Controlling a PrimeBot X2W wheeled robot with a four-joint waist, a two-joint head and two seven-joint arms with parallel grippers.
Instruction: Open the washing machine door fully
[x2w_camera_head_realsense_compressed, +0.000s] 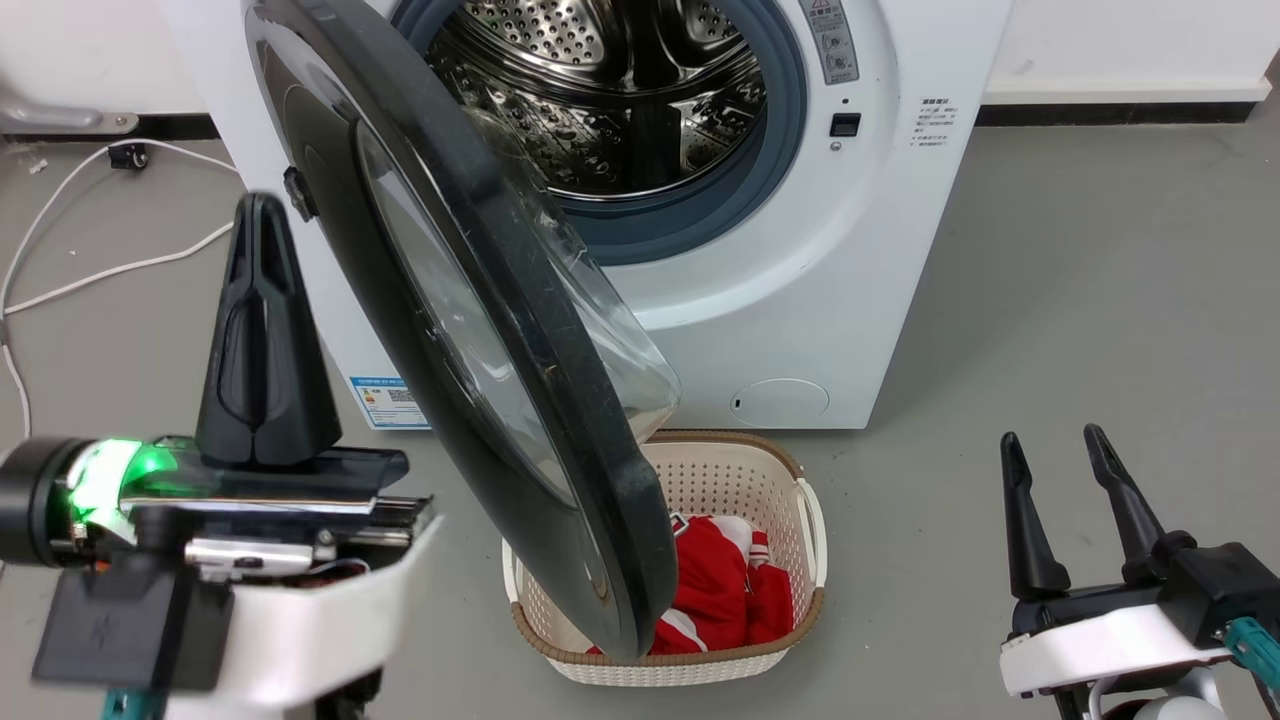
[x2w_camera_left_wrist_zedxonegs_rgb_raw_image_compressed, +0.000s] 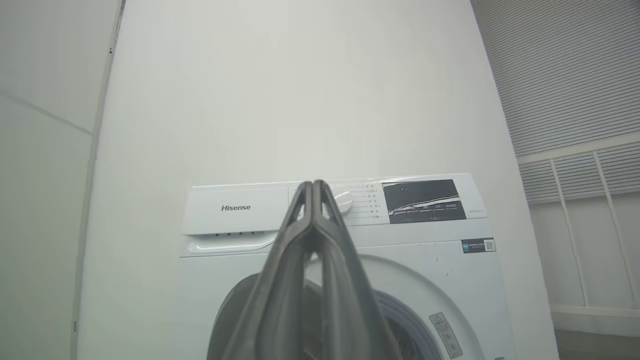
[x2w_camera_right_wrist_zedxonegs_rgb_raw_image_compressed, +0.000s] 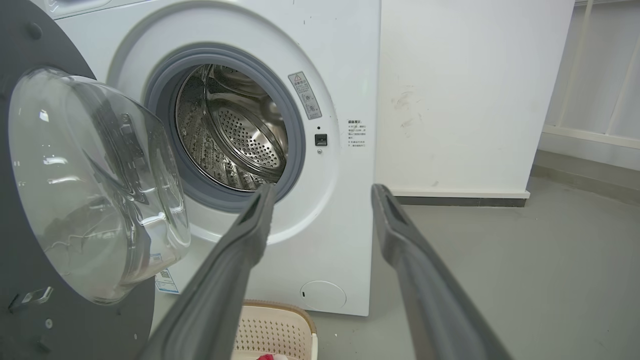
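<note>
The left gripper (x2w_camera_head_realsense_compressed: 262, 215) stands at the left, its fingers pressed together on nothing. Just to its right the door (x2w_camera_head_realsense_compressed: 520, 350) hangs swung out from the machine (x2w_camera_head_realsense_compressed: 800, 280); contact cannot be judged. The door's lower edge is over a basket (x2w_camera_head_realsense_compressed: 720, 470). At the far right, the right gripper (x2w_camera_head_realsense_compressed: 1052, 440) is spread wide and empty, well apart from the door.

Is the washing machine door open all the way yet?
Not yet. Done: the washing machine door is unlatched and swung out, so the drum shows. In hand: the left gripper, shut, stands by the door's outer face; the right gripper rests open, apart. Left: the door stands about halfway, above the basket, and needs swinging wider.
</note>
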